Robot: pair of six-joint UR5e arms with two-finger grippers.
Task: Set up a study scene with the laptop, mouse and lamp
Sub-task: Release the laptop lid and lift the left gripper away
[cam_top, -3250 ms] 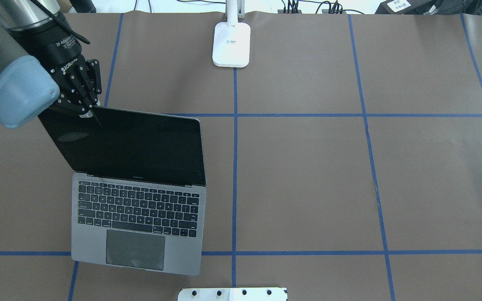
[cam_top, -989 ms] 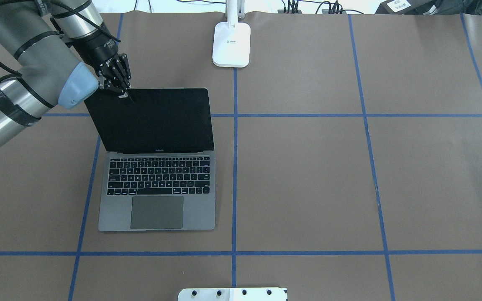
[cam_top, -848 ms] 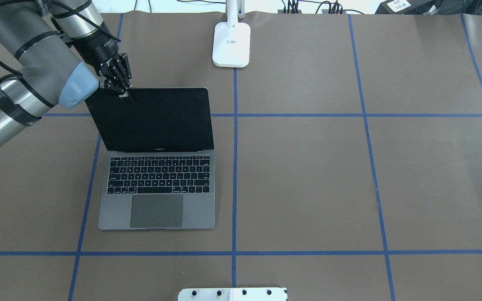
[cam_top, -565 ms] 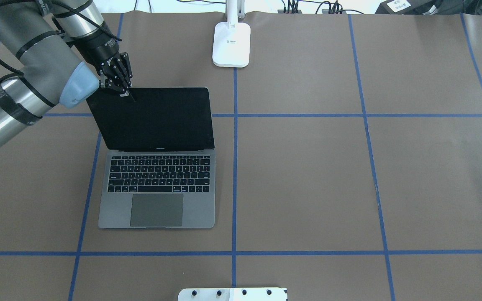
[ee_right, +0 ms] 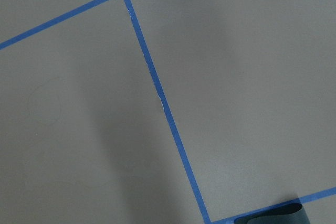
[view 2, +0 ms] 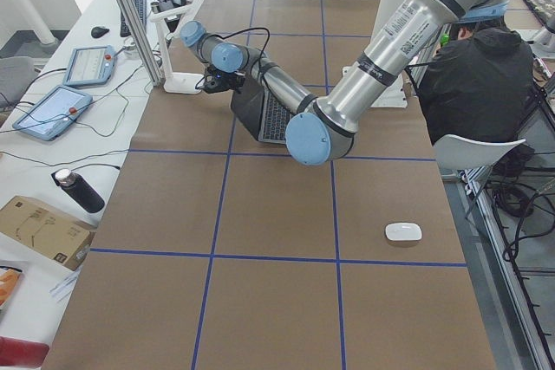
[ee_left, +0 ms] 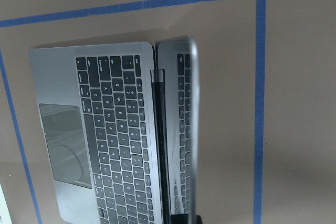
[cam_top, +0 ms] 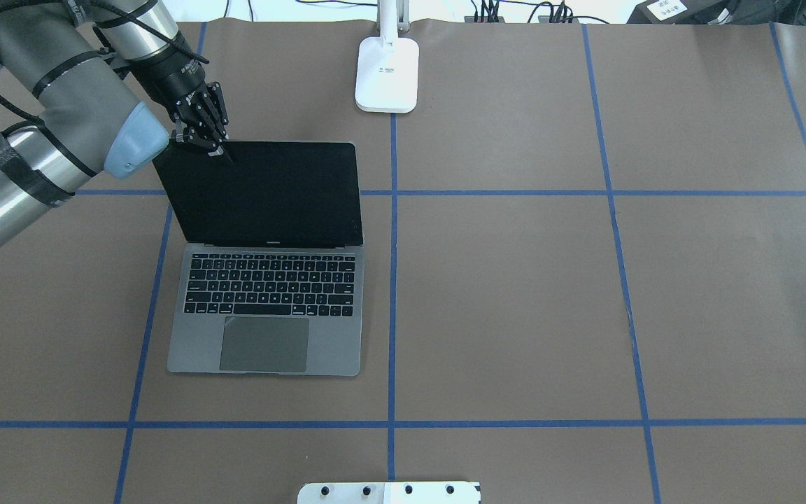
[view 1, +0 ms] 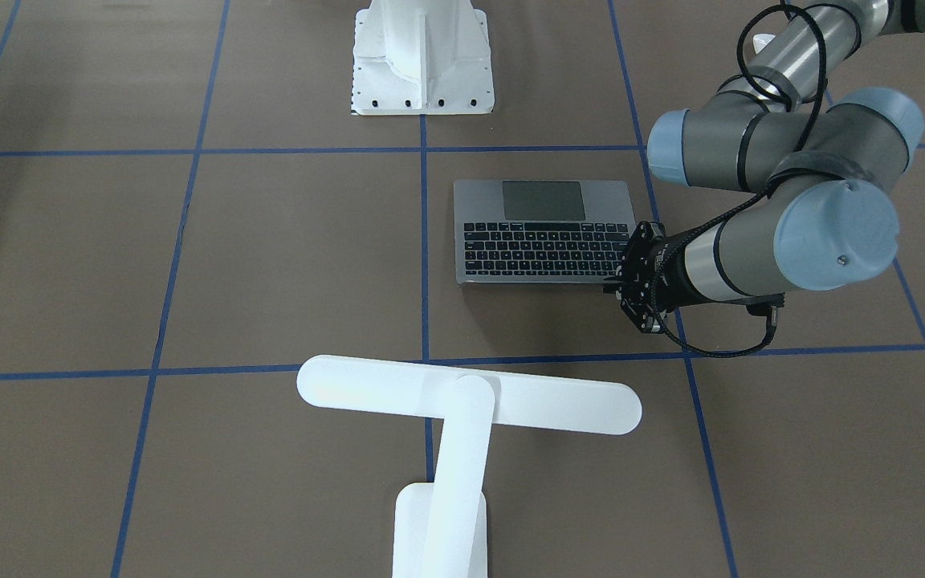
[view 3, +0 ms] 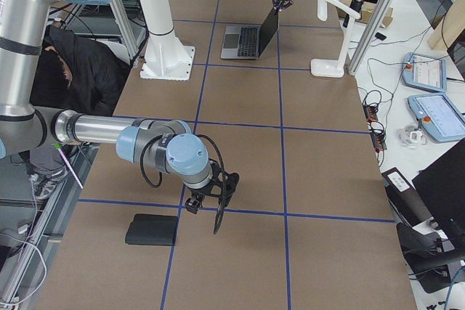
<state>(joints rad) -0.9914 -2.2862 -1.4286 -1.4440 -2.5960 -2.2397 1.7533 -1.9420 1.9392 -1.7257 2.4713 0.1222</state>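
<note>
Laptop [cam_top: 266,308], slim matte grey metal with black keys and a glossy dark screen, stands open on the brown paper-covered counter [cam_top: 515,294]. The left gripper [cam_top: 221,151] pinches the lid's top corner. Right gripper [view 3: 208,207]: open and empty.

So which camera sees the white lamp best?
The exterior front-facing view: the lamp fills the foreground, with its bar head, arm and part of its base showing. Overhead catches mostly its base at the far edge. Both side views show it small and far; the wrist views miss it.
</note>
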